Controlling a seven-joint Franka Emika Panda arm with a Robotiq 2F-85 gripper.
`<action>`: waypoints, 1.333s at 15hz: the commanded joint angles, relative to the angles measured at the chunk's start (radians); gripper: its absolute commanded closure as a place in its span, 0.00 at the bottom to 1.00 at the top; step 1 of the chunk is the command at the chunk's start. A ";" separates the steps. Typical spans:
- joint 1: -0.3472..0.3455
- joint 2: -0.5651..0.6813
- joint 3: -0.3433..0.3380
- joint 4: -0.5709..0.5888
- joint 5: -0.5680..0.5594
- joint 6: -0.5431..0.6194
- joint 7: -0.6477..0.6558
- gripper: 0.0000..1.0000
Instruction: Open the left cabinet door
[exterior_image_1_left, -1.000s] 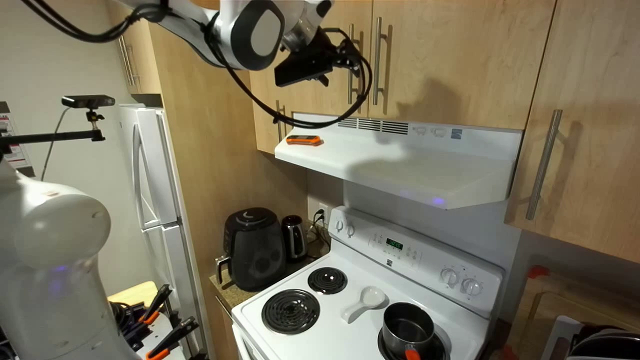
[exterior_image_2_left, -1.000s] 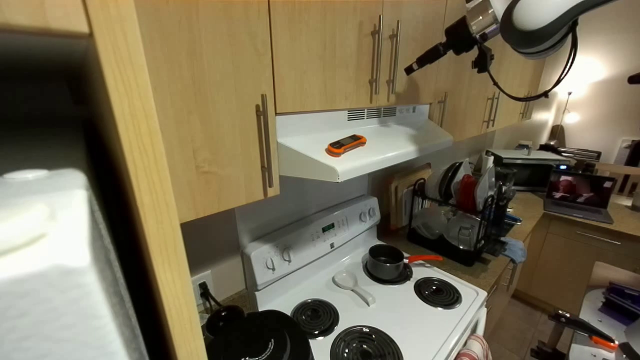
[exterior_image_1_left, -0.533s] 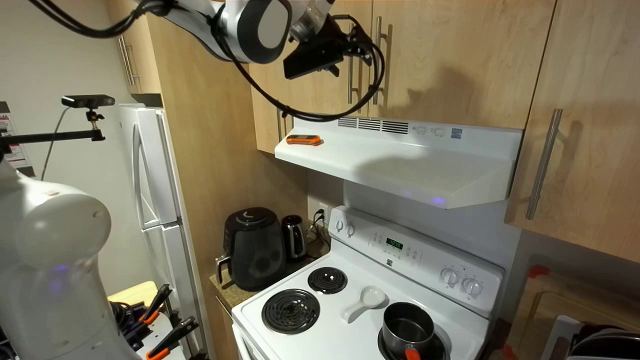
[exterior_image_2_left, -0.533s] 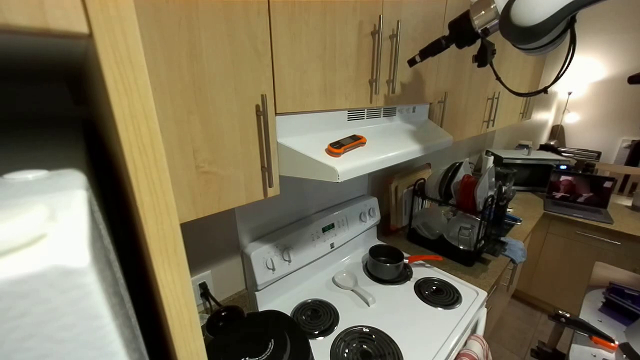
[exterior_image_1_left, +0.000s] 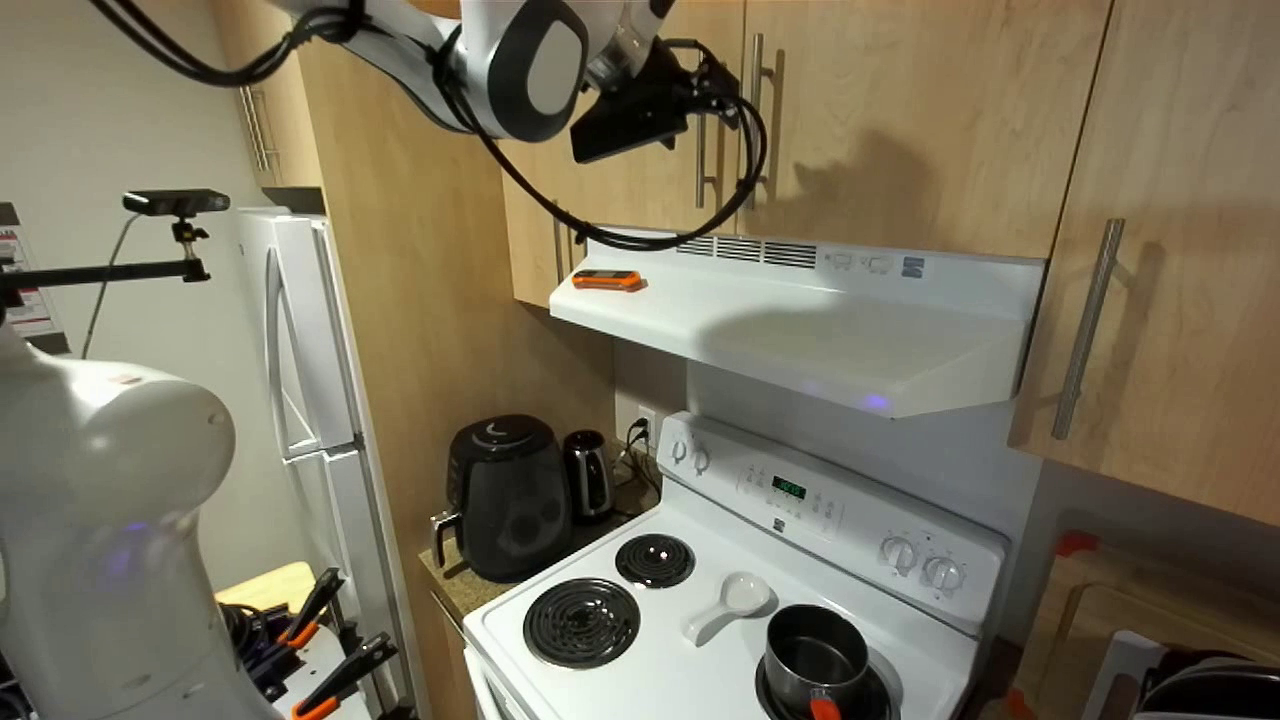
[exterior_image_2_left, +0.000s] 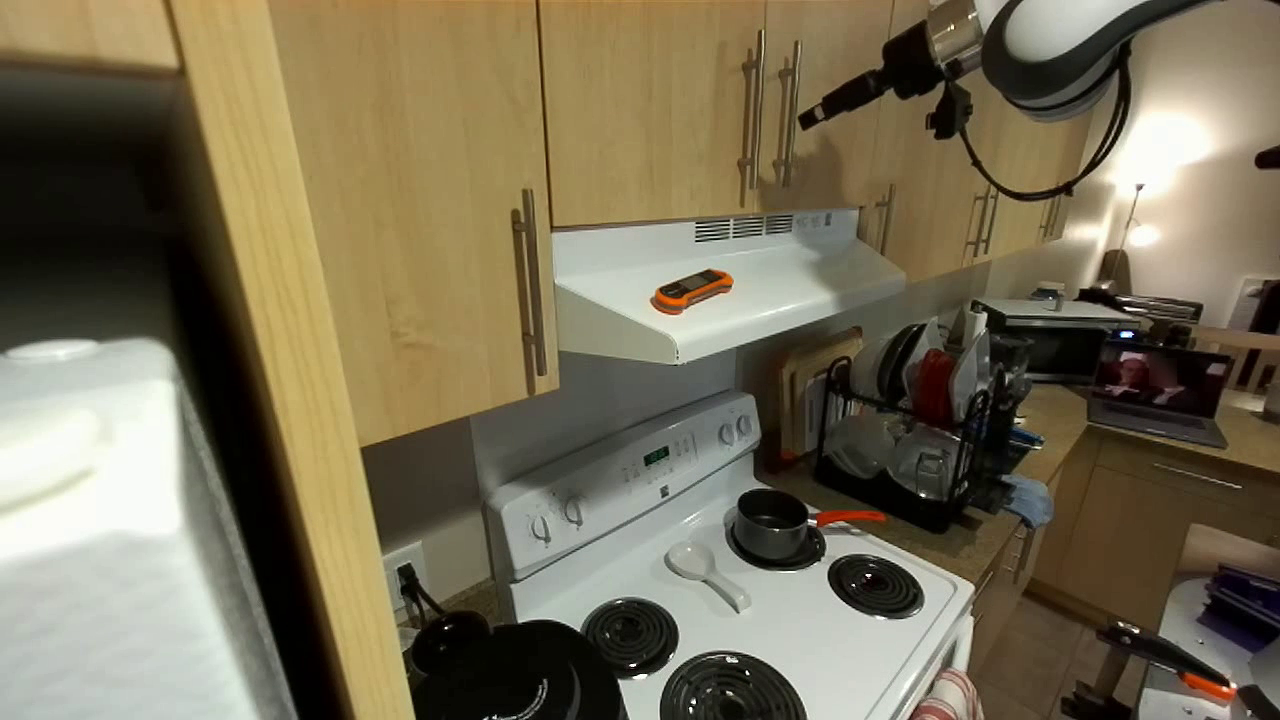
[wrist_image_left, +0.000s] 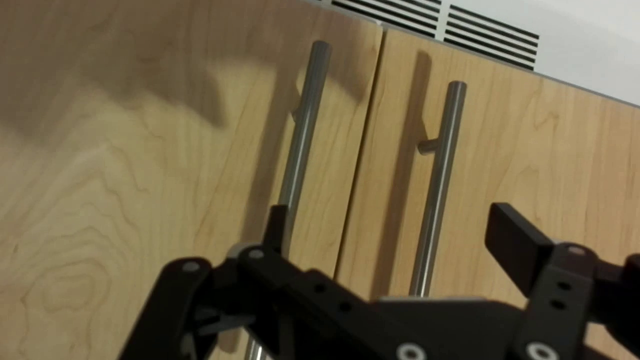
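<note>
The left cabinet door (exterior_image_2_left: 650, 110) is a flat light-wood panel above the range hood, closed flush with its neighbour. Its slim metal bar handle (exterior_image_2_left: 755, 110) runs vertically near its right edge. The wrist view is upside down, so this door (wrist_image_left: 565, 160) lies on its right side, with the handle (wrist_image_left: 440, 185) crossing the gap between the jaws. My gripper (wrist_image_left: 389, 220) is open, holding nothing. One finger (wrist_image_left: 275, 227) overlaps the twin door's handle (wrist_image_left: 302, 135); contact cannot be made out. In an exterior view the gripper (exterior_image_2_left: 812, 118) points toward the handles from the right.
The twin door (exterior_image_1_left: 920, 110) adjoins on the right, and a longer door (exterior_image_1_left: 1180, 260) follows it. Below juts the white range hood (exterior_image_1_left: 800, 320), carrying an orange-cased device (exterior_image_1_left: 606, 280). The stove (exterior_image_1_left: 720, 690) holds a pot (exterior_image_1_left: 815, 655) and a spoon rest (exterior_image_1_left: 740, 595).
The arm has shifted slightly upward and, in an exterior view, a little left toward the handles. The jaws have stayed open and the doors have not moved.
</note>
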 joint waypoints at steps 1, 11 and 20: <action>0.090 0.029 -0.047 0.011 0.032 0.055 -0.004 0.00; 0.245 0.076 -0.175 0.044 0.013 0.124 -0.002 0.00; 0.299 0.125 -0.214 0.077 0.027 0.193 0.028 0.00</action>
